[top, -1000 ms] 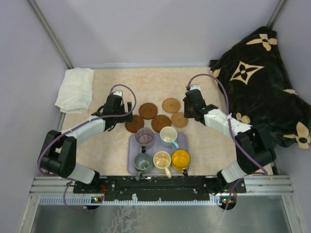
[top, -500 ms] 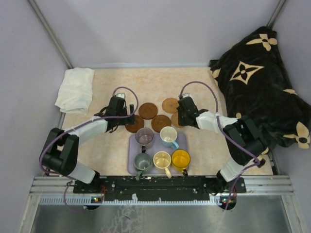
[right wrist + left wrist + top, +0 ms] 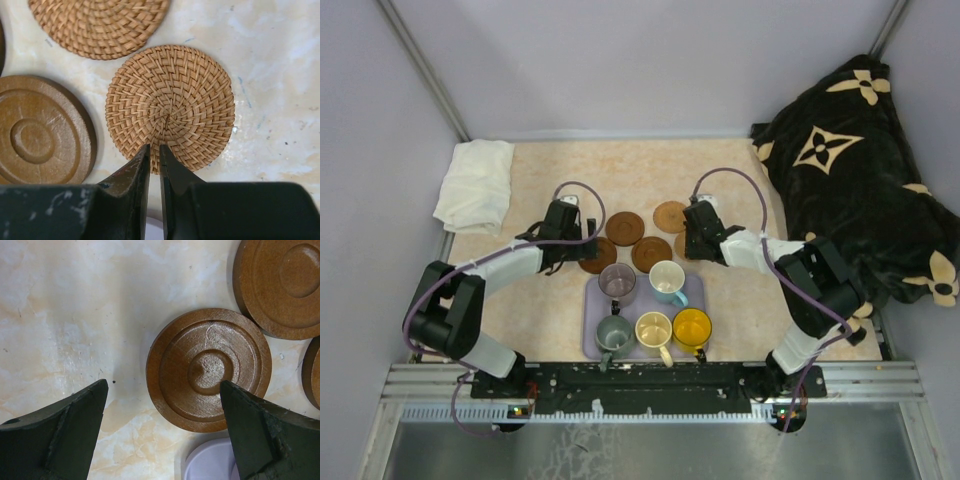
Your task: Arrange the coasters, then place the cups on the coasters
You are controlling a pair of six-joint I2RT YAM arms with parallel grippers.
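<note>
Overhead, you have both arms reaching into the group of coasters just beyond the lavender tray (image 3: pixel 696 293). All five cups (image 3: pixel 653 329) stand on that tray, two in the far row and three in the near row. Your left gripper (image 3: pixel 582 248) sits at the left end of the group. Your right gripper (image 3: pixel 688 243) sits at the right end, just near of the far tan coaster (image 3: pixel 671 216).

From the left wrist, your fingers (image 3: pixel 65 430) are spread wide. A dark wooden coaster (image 3: pixel 209 370) lies flat on the table between them, closer to the right one, and no contact shows.

From the right wrist, your fingers (image 3: pixel 131 172) are pressed almost together. Their tips are over the near rim of a woven coaster (image 3: pixel 170 105) that lies flat, with another wooden coaster (image 3: pixel 40 132) just left of it. You cannot tell whether the tips touch the weave.
</note>
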